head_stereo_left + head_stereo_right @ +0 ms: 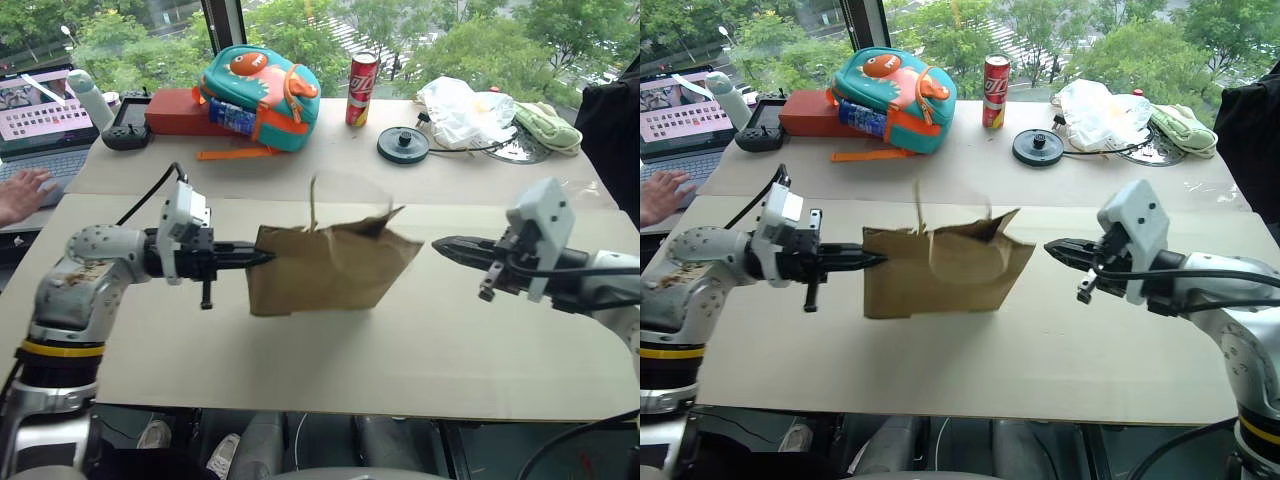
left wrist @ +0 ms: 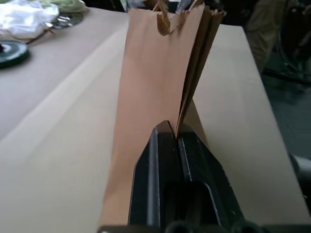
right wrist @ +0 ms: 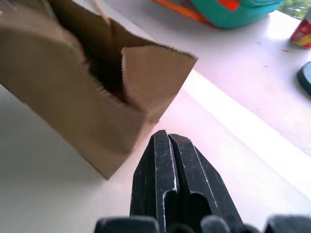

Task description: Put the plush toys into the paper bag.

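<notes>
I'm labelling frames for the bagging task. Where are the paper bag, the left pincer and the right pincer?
paper bag point(image 1: 330, 268): left eye view, middle of its brown side panel.
left pincer point(image 1: 262, 257): left eye view, fingertips shut on the bag's edge.
right pincer point(image 1: 440, 243): left eye view, shut black fingertips, apart from the bag.

One paper bag point(image 1: 330, 268), one backpack point(image 1: 262, 95), one can point(image 1: 361, 89), two pincers.

Office-like workspace: laptop point(image 1: 40, 120) on window-side table point(image 1: 300, 160).

Brown paper bag point(image 1: 330, 268) stands on the table — top open, rumpled — a hint of red inside.
</notes>
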Available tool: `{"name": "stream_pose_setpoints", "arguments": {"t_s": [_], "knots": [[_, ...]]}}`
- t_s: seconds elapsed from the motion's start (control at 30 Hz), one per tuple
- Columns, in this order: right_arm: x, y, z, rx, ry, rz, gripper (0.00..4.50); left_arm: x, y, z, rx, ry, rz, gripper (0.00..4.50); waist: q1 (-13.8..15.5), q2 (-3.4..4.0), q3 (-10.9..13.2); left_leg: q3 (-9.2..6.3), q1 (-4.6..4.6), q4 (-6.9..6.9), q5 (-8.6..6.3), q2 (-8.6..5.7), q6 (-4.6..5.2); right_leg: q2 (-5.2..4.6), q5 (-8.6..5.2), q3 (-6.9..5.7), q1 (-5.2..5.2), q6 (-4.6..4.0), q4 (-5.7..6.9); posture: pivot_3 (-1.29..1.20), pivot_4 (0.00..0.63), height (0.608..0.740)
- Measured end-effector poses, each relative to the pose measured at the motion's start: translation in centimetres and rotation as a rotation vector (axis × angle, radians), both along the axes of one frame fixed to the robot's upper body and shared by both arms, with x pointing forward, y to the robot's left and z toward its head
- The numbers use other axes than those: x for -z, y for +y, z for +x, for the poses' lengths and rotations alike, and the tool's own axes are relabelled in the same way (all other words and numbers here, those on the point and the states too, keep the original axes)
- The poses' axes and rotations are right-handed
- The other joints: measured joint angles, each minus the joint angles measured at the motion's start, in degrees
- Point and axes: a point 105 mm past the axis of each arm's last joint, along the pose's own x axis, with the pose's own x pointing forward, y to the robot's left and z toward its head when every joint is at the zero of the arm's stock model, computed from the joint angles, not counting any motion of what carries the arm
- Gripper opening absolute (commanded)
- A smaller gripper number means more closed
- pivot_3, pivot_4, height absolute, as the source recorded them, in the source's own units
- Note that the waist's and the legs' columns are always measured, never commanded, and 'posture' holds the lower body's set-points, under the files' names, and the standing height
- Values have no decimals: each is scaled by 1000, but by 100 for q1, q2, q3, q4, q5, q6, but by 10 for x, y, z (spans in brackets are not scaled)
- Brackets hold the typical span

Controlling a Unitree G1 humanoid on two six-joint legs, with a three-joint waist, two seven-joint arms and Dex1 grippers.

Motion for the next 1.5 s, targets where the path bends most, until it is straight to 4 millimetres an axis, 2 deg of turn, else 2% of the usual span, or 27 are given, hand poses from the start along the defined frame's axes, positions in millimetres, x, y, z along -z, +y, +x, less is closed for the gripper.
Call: {"name": "stream_pose_setpoints", "arguments": {"t_s": [0.1,0.27,0.4,0.6,0.63,0.67,0.8,0.83,0.97,1.17,1.5], "knots": [[-11,-1,-7,-49,-22,46,0,4,2,-11,69,33,11,52,0,-1,0,0,3,0,0,2,0,2,0,-1,2,0,1,0,150,739],[-13,2,-15,-117,-3,78,0,20,5,-21,132,40,52,52,-4,-1,0,4,6,-1,0,5,0,2,-1,2,2,-1,1,0,150,739],[-12,4,-19,-139,16,76,0,38,11,-16,115,18,105,52,10,-1,0,4,4,1,0,4,0,1,2,1,2,-7,1,0,150,739],[-10,6,-20,-140,26,42,0,47,10,-11,94,4,128,52,21,-1,0,4,2,2,0,3,0,0,1,1,1,-5,0,0,150,739],[-9,6,-20,-139,29,38,0,47,10,-11,93,2,129,573,21,-1,0,3,2,1,0,4,0,1,1,1,1,-5,0,0,150,739],[-8,6,-20,-139,36,31,0,46,10,-10,89,0,128,742,20,-1,0,4,2,1,0,4,0,1,1,1,1,-5,1,0,150,739],[-1,6,-20,-145,62,-4,0,39,11,-9,74,77,94,2194,8,-1,1,3,3,2,0,4,0,2,-6,1,0,6,5,0,150,739],[0,6,-19,-142,61,-11,0,36,13,-9,70,91,87,2413,4,-1,0,3,4,2,0,4,0,2,-8,1,0,9,6,0,150,739],[1,5,-18,-152,64,-18,0,16,22,-10,43,144,95,2413,-12,-2,1,3,5,1,0,5,0,3,-15,2,-1,21,8,0,150,739],[0,5,-21,-181,70,-65,0,-19,42,-24,35,260,108,2413,-6,-1,2,4,8,0,0,6,0,2,-18,0,-2,23,9,0,150,739],[-19,20,-31,-284,18,-95,0,-40,56,-30,-20,231,123,2413,-7,0,3,5,6,-4,0,10,0,3,-23,-1,-6,14,12,0,150,739]]}}
